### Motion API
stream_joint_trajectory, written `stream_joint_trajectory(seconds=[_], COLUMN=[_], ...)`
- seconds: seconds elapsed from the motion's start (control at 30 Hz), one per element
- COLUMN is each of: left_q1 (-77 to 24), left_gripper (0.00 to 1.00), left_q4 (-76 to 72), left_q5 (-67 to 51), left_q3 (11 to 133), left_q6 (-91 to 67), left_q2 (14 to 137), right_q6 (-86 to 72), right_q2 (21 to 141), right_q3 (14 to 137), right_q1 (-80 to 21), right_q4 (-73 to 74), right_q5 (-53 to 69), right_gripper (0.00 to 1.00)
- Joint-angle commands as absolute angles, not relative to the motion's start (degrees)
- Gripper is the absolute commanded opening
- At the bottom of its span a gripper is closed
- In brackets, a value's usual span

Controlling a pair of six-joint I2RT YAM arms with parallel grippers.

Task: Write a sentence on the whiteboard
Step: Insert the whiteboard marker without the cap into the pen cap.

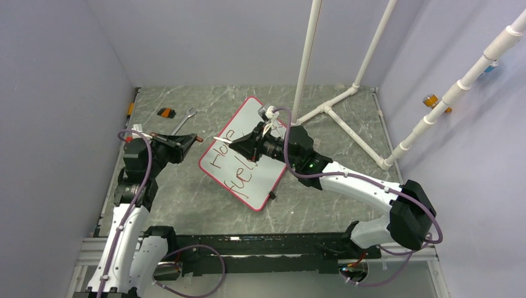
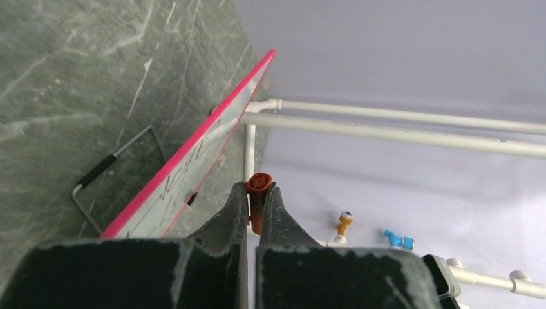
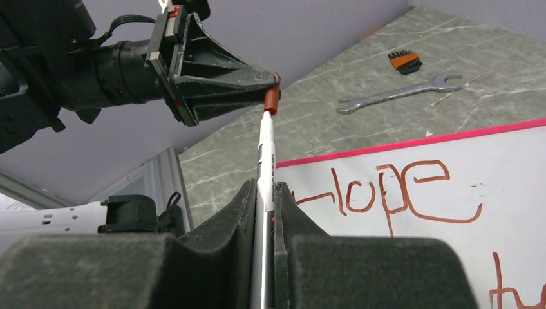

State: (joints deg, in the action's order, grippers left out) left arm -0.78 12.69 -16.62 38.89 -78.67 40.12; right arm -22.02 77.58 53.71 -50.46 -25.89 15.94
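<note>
Left jaws pinched on cap point(image 3: 272, 100), right jaws clamped on marker point(image 3: 266, 154), tip meeting cap. Risk: slight misalignment, marker twists in grip, drops onto whiteboard point(image 3: 502, 161).

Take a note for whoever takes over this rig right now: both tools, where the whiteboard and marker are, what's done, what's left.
Left tool shut on the red cap.
Right tool shut on the white marker, its end meeting the cap.
Whiteboard lies on the table, partly under the right arm.
Done: the sentence reads "Hope", then a second line starting "fuel"; the rest is hidden.
Left: read the whole board; finish writing if words are missing, otherwise seat the cap.
</note>
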Motion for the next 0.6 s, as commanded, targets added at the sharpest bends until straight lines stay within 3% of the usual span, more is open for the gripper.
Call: stream_joint_trajectory(seconds=[0.0,0.57], left_q1=[-3.95,-5.0], left_gripper=[0.0,0.0], left_q4=[9.05,4.64], left_q5=[-16.4,-25.78], left_q3=[42.11,41.03], left_q6=[-82.9,-91.98], left_q2=[41.44,46.4], right_q6=[-20.47,-12.77], right_q2=[77.34,76.44], right_q3=[56.43,55.78], right_q1=[-50.9,-52.07], right_q4=[-30.06,-24.64], right_q5=[15.62,15.08], right_gripper=[0.0,0.0])
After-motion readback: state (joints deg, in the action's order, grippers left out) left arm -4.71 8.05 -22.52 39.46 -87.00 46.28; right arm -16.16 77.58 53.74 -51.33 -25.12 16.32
